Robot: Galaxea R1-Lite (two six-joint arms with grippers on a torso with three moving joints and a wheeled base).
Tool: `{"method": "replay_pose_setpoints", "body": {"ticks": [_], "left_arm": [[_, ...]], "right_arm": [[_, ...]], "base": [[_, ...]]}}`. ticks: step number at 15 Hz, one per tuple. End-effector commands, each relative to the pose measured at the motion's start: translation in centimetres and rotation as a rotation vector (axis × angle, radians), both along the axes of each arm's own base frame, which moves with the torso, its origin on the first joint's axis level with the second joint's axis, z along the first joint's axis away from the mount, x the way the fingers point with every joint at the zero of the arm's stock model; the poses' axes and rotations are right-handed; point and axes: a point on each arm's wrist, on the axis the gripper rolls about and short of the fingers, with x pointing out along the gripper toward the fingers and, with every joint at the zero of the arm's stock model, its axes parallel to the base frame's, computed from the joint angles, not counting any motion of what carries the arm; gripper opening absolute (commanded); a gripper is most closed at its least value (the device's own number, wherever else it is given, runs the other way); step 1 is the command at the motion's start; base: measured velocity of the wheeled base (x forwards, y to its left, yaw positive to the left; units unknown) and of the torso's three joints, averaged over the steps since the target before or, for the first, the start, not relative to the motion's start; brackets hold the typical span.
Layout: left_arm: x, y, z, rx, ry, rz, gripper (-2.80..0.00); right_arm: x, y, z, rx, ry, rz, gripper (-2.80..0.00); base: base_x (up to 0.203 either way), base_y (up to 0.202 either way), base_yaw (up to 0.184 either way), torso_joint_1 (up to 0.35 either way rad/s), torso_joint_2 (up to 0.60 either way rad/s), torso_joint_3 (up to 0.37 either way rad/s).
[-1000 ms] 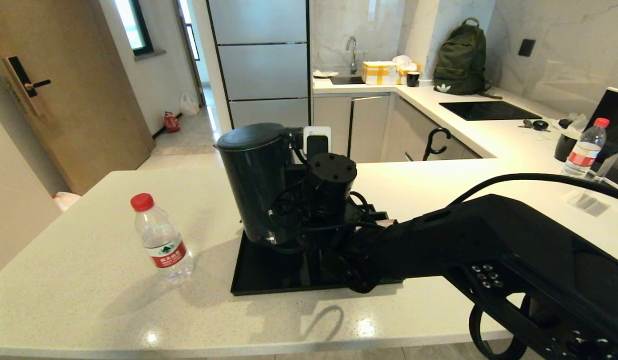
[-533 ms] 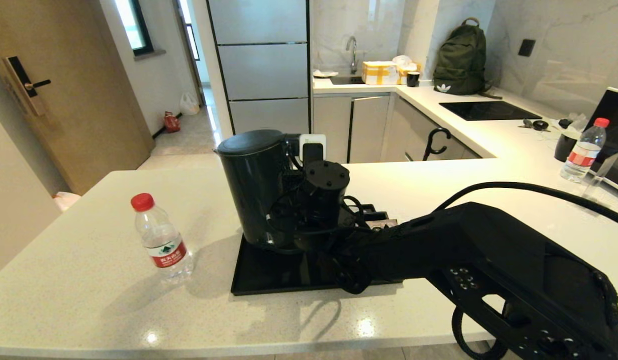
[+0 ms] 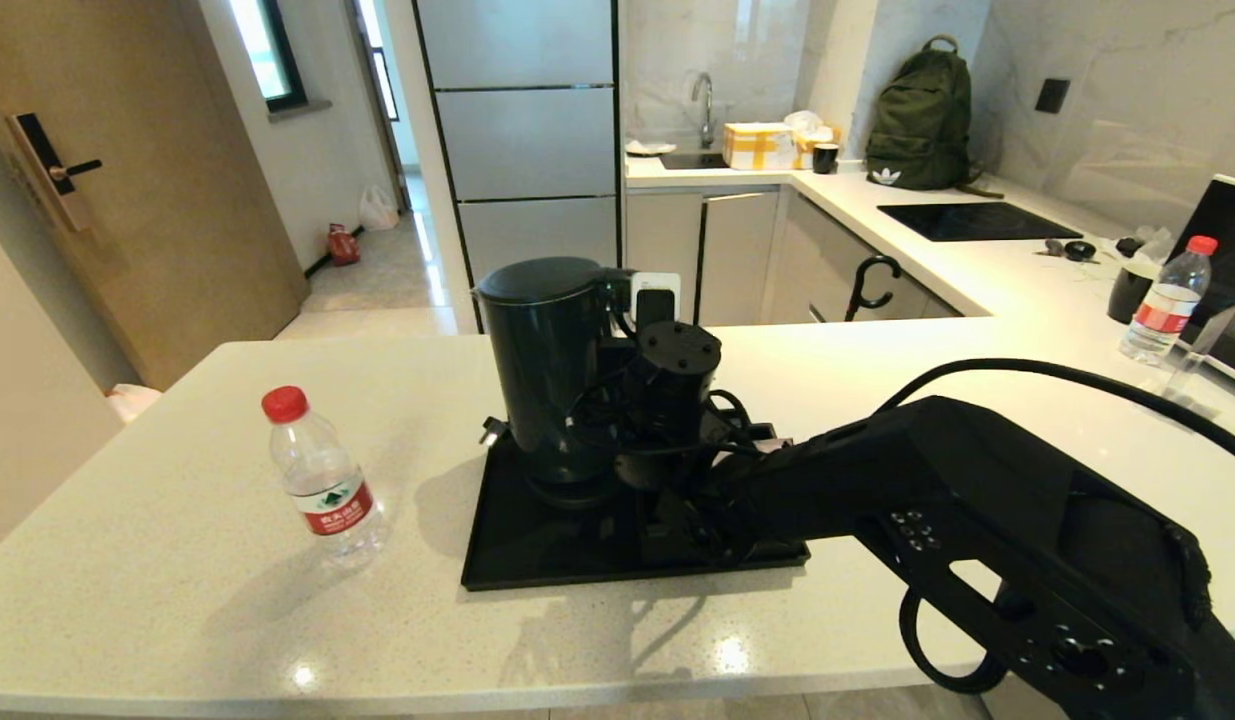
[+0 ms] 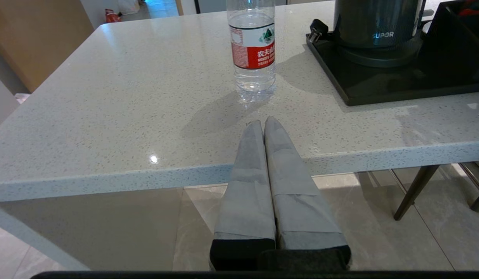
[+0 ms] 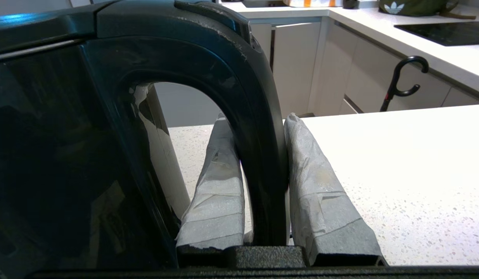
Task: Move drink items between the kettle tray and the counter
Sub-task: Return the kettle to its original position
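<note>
Head view: kettle [image 3: 547,370] being lowered onto its base on tray [image 3: 537,560], right gripper [image 5: 262,170] clamped on its handle [image 5: 258,128]; bottle [image 3: 322,480] at nine o'clock on tabletop [image 3: 177,600], unmoved; left gripper [image 4: 264,128] pressed together, parked.

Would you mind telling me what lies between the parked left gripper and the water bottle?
Nothing: in the left wrist view only bare counter separates the shut left gripper from the bottle.
</note>
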Motion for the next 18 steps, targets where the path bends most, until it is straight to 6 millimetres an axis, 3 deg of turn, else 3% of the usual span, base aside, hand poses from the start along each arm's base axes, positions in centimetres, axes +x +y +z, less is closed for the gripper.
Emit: {"method": "replay_pose_setpoints", "body": {"ticks": [1, 9, 18], "left_arm": [[0.0, 0.0, 0.0, 0.001, 0.002, 0.001, -2.80], [0.0, 0.0, 0.0, 0.001, 0.000, 0.000, -2.80], [0.0, 0.0, 0.0, 0.001, 0.000, 0.000, -2.80]], "right_arm": [[0.1, -0.1, -0.1, 0.006, -0.005, -0.008, -2.80], [-1.7, -0.2, -2.0, -0.001, 0.008, -0.002, -2.80], [-2.6, -1.2, -0.8, 0.013, -0.008, 0.001, -2.80]], "base": [[0.000, 0.000, 0.000, 0.000, 0.00, 0.000], [0.000, 0.000, 0.000, 0.000, 0.00, 0.000], [0.000, 0.000, 0.000, 0.000, 0.00, 0.000]]}}
